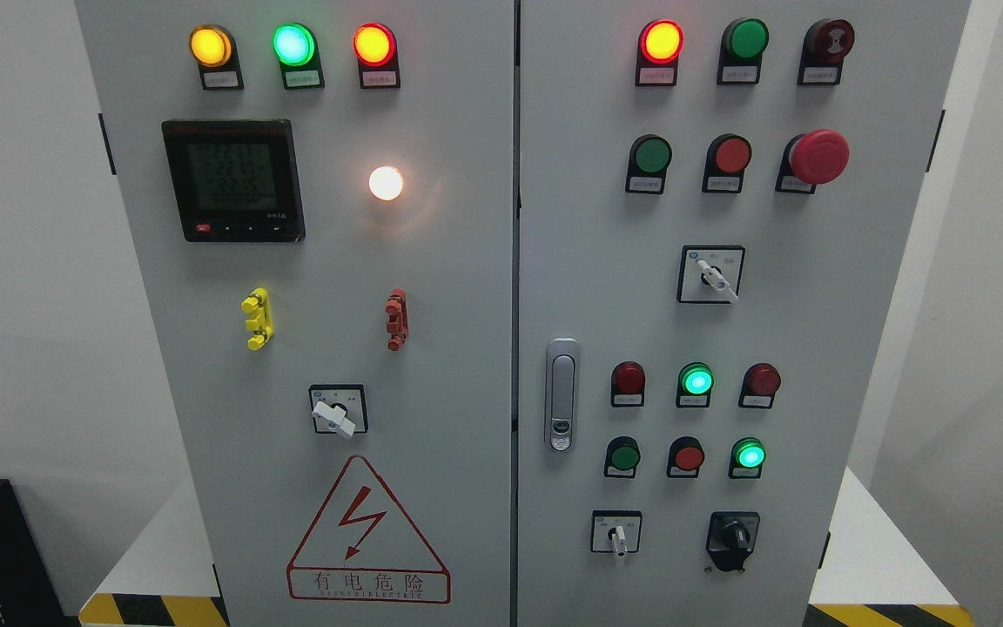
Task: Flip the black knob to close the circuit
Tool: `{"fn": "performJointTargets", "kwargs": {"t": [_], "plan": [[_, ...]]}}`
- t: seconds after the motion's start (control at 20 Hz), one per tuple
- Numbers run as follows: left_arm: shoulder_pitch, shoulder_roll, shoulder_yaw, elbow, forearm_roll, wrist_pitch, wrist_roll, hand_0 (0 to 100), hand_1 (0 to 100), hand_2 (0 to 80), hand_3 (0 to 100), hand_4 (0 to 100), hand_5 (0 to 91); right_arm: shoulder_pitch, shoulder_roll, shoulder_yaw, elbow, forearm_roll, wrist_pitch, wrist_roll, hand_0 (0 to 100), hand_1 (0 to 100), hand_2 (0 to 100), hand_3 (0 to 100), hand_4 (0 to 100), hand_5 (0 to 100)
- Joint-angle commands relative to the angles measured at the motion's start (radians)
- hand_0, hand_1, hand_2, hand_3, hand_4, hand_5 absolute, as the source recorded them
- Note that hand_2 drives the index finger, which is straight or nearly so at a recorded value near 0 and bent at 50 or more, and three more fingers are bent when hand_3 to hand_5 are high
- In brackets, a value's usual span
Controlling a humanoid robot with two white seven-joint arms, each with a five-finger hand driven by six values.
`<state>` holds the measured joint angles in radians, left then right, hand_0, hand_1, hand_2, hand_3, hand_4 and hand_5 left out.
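The black knob (733, 537) sits low on the right door of the grey electrical cabinet (432, 287), on a black square base. Its handle points down. To its left is a small white-handled selector switch (616, 535) pointing down. Neither of my hands nor arms shows anywhere in the head view.
Another white selector (711, 275) sits mid right door, a larger one (336, 413) on the left door. A red mushroom stop button (818, 157) juts out at upper right. A metal door latch (562, 394) stands beside the seam. Lit indicator lamps and a meter (232, 180) fill the panels.
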<state>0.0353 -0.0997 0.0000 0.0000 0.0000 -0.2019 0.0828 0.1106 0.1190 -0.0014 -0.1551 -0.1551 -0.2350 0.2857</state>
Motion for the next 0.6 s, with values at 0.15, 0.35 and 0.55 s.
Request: {"fn": "performJointTargets", "kwargs": {"t": [0.15, 0.35, 0.55], "plan": [[0.000, 0.000, -0.021, 0.021, -0.021, 0.001, 0.000, 12, 56, 0.0, 0, 0, 0.0, -0.039, 0.002, -0.006, -0.105, 0.092, -0.001, -0.039, 0, 18, 0, 0, 0, 0], [0.000, 0.000, -0.021, 0.021, -0.021, 0.001, 0.000, 12, 56, 0.0, 0, 0, 0.0, -0.035, 0.004, -0.017, -0.210, 0.180, -0.001, -0.077, 0, 18, 7, 5, 0, 0], [0.000, 0.000, -0.021, 0.021, -0.021, 0.001, 0.000, 12, 56, 0.0, 0, 0, 0.0, -0.034, 0.004, -0.015, -0.309, 0.235, -0.003, -0.115, 0, 18, 21, 26, 18, 0]]}}
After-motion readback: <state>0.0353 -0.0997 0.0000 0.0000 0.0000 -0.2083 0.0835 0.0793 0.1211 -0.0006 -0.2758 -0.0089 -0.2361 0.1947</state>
